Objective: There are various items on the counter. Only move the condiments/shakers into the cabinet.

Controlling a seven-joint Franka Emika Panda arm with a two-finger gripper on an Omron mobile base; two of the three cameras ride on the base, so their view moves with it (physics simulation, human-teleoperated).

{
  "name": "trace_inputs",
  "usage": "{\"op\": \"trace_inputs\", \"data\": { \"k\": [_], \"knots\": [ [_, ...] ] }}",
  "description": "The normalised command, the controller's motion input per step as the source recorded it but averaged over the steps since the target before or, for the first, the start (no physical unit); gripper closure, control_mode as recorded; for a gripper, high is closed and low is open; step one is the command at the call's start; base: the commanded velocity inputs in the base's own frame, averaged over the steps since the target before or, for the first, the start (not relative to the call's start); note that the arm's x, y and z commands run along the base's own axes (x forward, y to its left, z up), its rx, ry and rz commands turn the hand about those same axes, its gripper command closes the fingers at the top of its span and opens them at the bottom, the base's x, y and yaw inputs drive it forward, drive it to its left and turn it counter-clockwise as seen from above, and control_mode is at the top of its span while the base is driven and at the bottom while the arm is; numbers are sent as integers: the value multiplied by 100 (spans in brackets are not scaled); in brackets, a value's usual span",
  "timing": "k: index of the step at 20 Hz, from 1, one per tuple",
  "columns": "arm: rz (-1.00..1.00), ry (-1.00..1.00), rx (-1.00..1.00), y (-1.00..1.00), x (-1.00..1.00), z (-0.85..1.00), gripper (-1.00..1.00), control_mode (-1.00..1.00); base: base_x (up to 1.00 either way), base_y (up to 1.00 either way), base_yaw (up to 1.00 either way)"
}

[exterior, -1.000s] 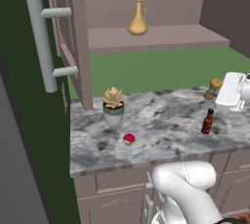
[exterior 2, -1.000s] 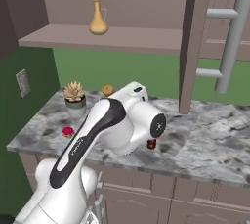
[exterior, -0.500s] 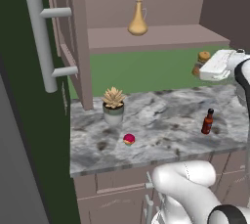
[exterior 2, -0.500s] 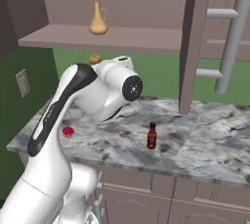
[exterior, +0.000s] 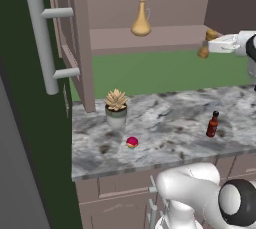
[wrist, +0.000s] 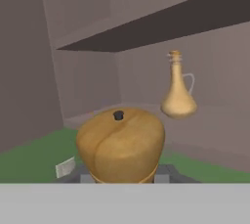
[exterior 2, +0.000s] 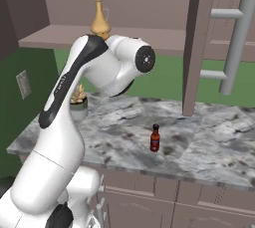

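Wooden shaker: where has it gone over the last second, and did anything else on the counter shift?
The gripper, shut on the small wooden shaker, has lifted it from the right end of the counter up to the cabinet shelf's edge. The tan flask bottle on the shelf, the red sauce bottle, the potted succulent and the tiny red round thing stayed put.
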Motion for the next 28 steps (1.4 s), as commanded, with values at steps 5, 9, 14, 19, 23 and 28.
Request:
{"op": "trace_inputs", "data": {
  "k": [5,9,14,19,23,28],
  "knots": [
    [0,-20,2,-6,-8,23,100,-100,0,0,0],
    [0,-5,0,0,19,32,100,-100,0,0,0],
    [0,0,0,0,47,8,100,-100,0,0,0],
    [0,10,0,4,46,0,100,-100,0,0,0],
    [0,15,-3,12,46,0,100,-100,0,0,0],
    [0,6,-2,8,39,0,100,-100,0,0,0]
  ]
}}
